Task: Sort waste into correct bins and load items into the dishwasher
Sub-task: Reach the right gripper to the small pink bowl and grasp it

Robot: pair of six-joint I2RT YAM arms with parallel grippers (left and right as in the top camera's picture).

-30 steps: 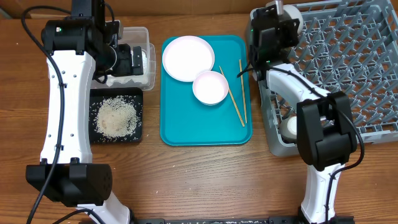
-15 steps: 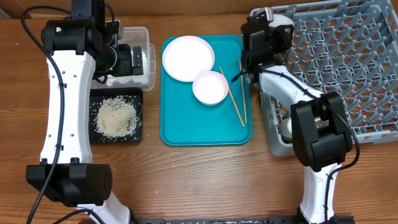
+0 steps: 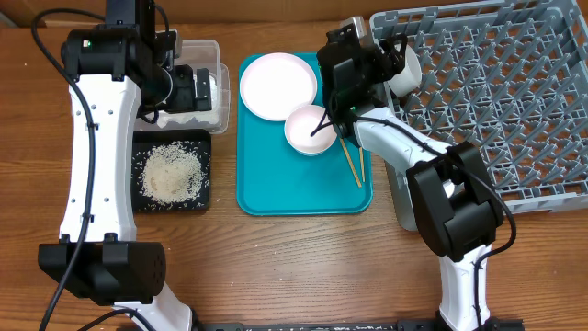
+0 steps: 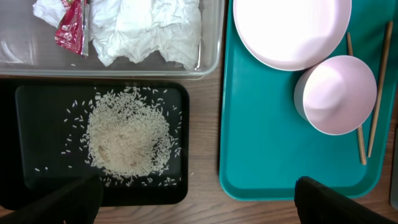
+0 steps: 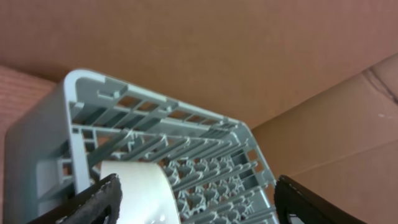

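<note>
White napkins (image 4: 149, 31) and a red-and-white wrapper (image 4: 71, 28) lie in the clear tub (image 3: 217, 48). Loose rice (image 4: 127, 137) fills the black tray (image 3: 202, 198). My left gripper (image 4: 199, 205) hangs open above these bins, holding nothing. On the teal tray sit a white plate (image 3: 277, 85), a white bowl (image 3: 310, 129) and two chopsticks (image 3: 350, 156). A white cup (image 3: 407, 72) rests at the left edge of the grey dish rack (image 3: 496, 92). My right gripper (image 5: 202, 205) stands open, the cup (image 5: 143, 193) beside its left finger (image 5: 93, 202).
The teal tray (image 3: 276, 193) lies between the bins and the rack. Brown cardboard walls stand behind the rack (image 5: 186, 137). My right arm (image 3: 413, 152) reaches across the rack's left wall and the tray's right edge. Bare wooden tabletop (image 3: 303, 267) runs along the front.
My right gripper has opened from shut and swung left from the rack's back corner toward the teal tray. The cup now sits at the rack's left edge. The left arm is still.
</note>
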